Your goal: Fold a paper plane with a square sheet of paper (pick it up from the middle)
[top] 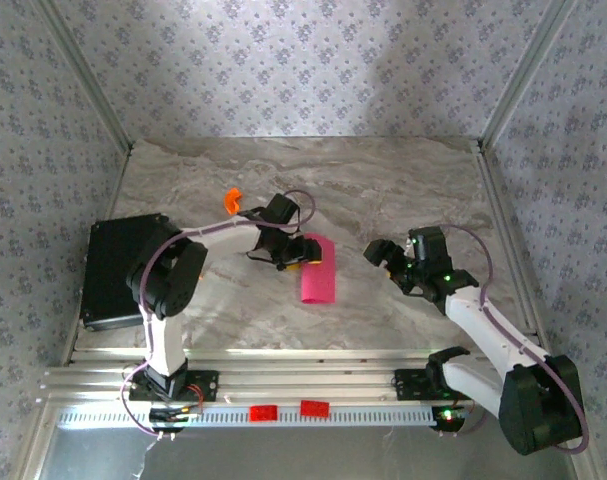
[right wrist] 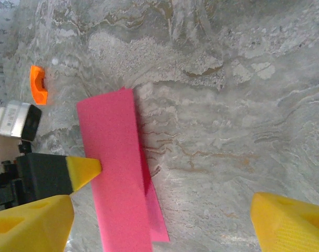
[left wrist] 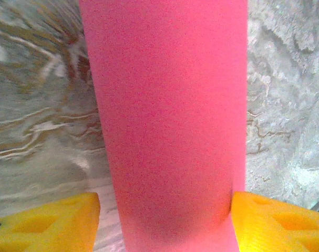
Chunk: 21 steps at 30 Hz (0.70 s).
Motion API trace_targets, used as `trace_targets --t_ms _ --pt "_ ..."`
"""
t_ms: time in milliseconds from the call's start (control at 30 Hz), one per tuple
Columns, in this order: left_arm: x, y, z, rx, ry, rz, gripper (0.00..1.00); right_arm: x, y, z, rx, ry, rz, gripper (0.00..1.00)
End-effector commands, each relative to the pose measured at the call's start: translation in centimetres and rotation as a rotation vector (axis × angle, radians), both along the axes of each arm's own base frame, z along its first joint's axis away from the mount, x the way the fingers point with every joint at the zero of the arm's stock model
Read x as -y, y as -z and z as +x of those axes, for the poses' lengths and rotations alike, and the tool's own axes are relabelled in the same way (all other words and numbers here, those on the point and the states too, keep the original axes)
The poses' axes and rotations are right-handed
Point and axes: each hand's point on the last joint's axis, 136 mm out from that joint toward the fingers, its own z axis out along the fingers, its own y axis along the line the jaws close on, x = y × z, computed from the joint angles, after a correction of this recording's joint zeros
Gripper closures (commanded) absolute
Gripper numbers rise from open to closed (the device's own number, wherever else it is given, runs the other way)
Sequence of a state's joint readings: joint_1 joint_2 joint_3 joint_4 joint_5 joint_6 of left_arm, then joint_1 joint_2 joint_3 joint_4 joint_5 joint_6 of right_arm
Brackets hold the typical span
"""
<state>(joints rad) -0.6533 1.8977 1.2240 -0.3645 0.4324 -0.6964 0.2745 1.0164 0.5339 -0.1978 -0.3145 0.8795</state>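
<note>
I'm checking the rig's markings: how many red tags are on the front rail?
2. Both sit on the front rail, near its middle: the left red tag and, just beside it, the right red tag. Nothing seems to hide another.

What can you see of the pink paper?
The paper is thin, plain magenta-pink, folded into a long narrow strip, with a lower layer peeking out along one edge near an end. It lies on the marble table. It sits between the open jaws of the left gripper; one yellow finger touches its edge, the other stands just apart.
</note>
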Motion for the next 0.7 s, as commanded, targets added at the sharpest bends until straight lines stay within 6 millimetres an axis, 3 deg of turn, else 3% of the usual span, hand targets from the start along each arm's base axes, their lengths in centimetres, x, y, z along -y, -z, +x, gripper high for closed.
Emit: trace_targets --t_ms 0,367,667 --pt "-1.7 -0.8 -0.1 0.048 -0.009 0.056 0.33 -1.0 -0.8 0.3 0.027 -0.055 0.004 0.11" --pt "-2.6 1.8 -0.4 -0.01 -0.04 0.132 0.37 -3.9 0.2 0.7 -0.017 -0.178 0.019 0.31" --pt "-3.4 3.5 -0.5 -0.046 -0.085 0.187 0.4 -5.6 1.3 0.8 -0.052 -0.238 0.027 0.61"
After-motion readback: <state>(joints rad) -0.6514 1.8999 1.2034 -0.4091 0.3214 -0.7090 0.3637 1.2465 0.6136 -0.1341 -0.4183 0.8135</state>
